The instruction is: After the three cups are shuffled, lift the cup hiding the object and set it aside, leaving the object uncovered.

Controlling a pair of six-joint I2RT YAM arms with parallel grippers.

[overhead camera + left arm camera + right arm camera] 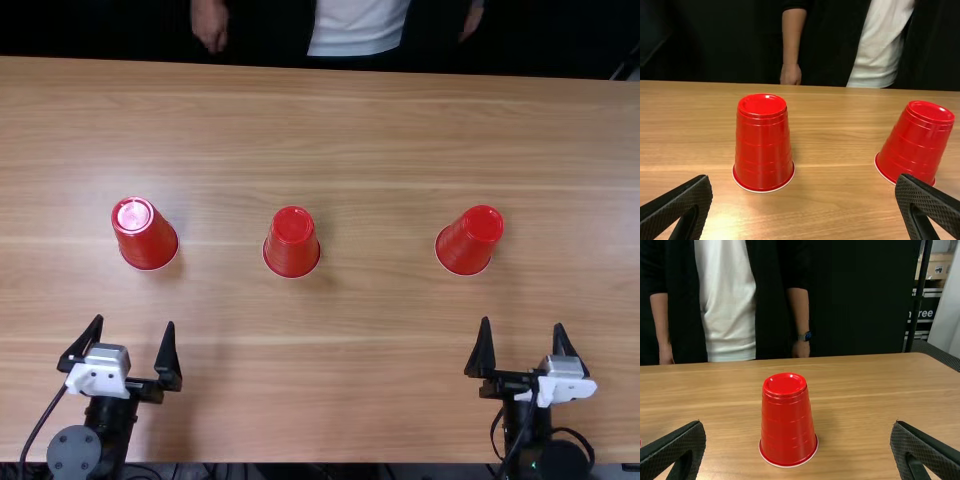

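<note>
Three red cups upside down in a row across mid-frame on the surface (350, 130): left cup (145, 235), middle cup (291, 243), right cup (468, 241). Lower left, the left claw (132, 325) gapes wide, holding nothing; lower right, the right claw (521, 326) too, released.

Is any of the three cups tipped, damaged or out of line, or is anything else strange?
Nothing stands out. The left cup, middle cup and right cup stand upside down in a row, apart, undamaged, on the table. The left gripper and right gripper are open, clear of them.
</note>
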